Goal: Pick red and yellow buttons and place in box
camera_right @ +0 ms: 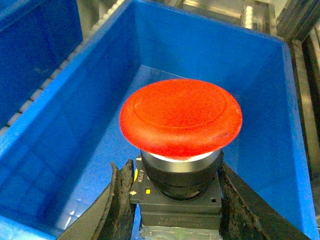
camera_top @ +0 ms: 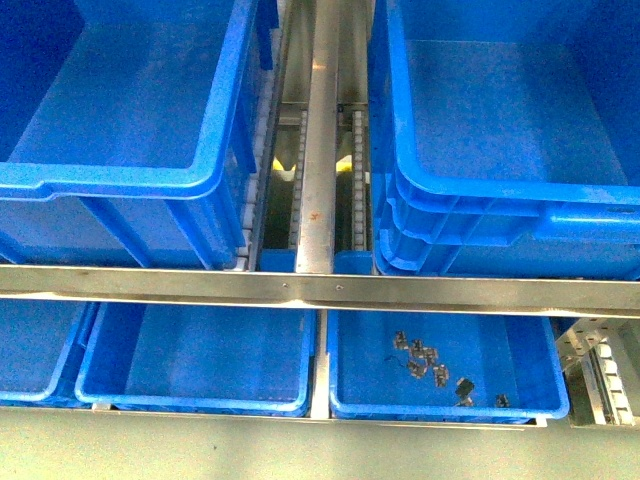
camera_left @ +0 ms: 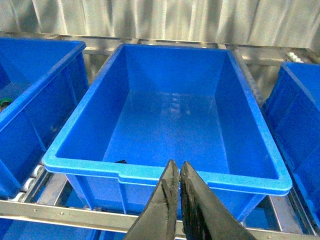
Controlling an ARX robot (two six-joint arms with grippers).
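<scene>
Above the box (camera_right: 200, 50), right pincer (camera_right: 177, 205) gripping red button (camera_right: 180, 117), label unreadable; left pincer (camera_left: 179, 167) closed, empty

Red-capped button (camera_right: 181, 120), bright-blue box (camera_right: 225, 60)

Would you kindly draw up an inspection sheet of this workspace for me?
Surface: metal rack bearing blue crates.
Job's things: red button held over the box; yellow button not seen.
Clutter: small metal clips in one lower tray.
Grippers: right pincer shut on the red button; left pincer shut, empty, above a large crate.
Cables: nothing seen.
Surroundings: corrugated metal wall.
</scene>
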